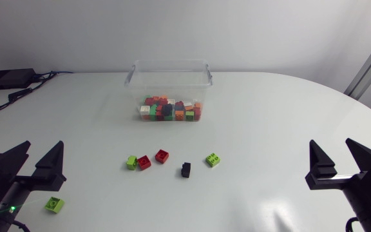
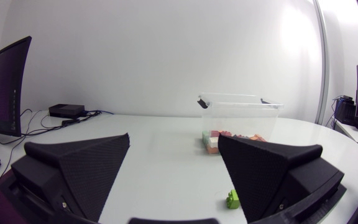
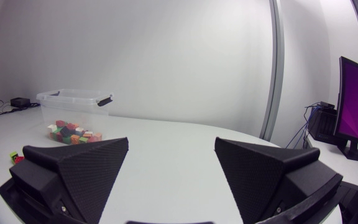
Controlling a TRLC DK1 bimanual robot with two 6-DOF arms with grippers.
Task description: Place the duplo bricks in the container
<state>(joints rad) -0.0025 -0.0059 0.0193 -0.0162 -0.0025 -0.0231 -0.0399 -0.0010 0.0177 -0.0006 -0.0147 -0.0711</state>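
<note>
L gripper [image 1: 43, 156] near-left, fingers apart | R gripper [image 1: 332, 156] near-right, fingers apart

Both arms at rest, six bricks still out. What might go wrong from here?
A green brick and a red brick touch, so gripping one may knock the other away. The lone green brick lies below the left gripper; the fingers might sweep it aside on approach.
</note>
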